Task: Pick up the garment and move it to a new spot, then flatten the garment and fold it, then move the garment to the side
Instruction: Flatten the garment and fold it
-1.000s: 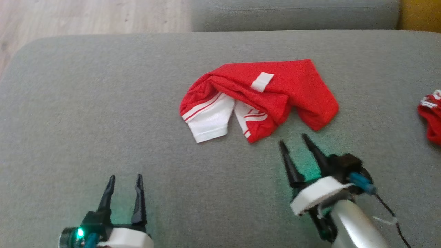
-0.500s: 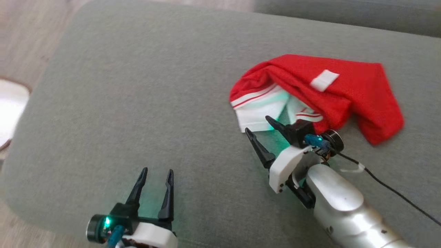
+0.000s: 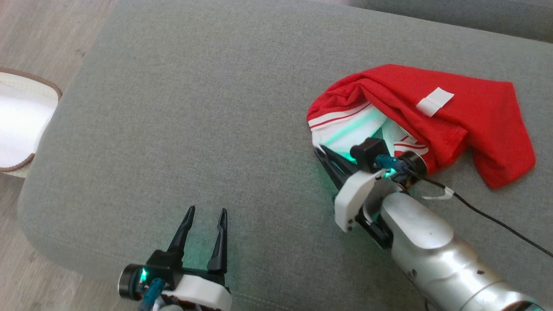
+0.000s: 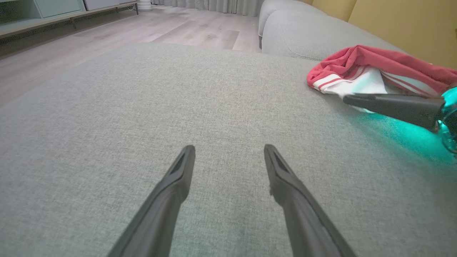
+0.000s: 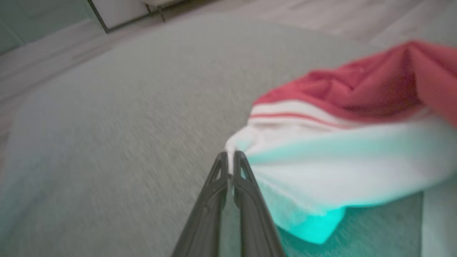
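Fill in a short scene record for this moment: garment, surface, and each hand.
Garment: crumpled red and white fabric garment, lying on the cushion
Surface: grey fabric sofa cushion
Right hand: shut on the garment's white corner
Left hand: open, holding nothing, apart from the garment

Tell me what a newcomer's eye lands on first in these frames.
The crumpled red garment with white striped trim stands out, lying right of centre on the grey sofa cushion. The right hand is shut on the pale edge at the garment's near left corner, lit green by the wrist light. The left hand hangs open over bare cushion at the lower left, well apart from the cloth.
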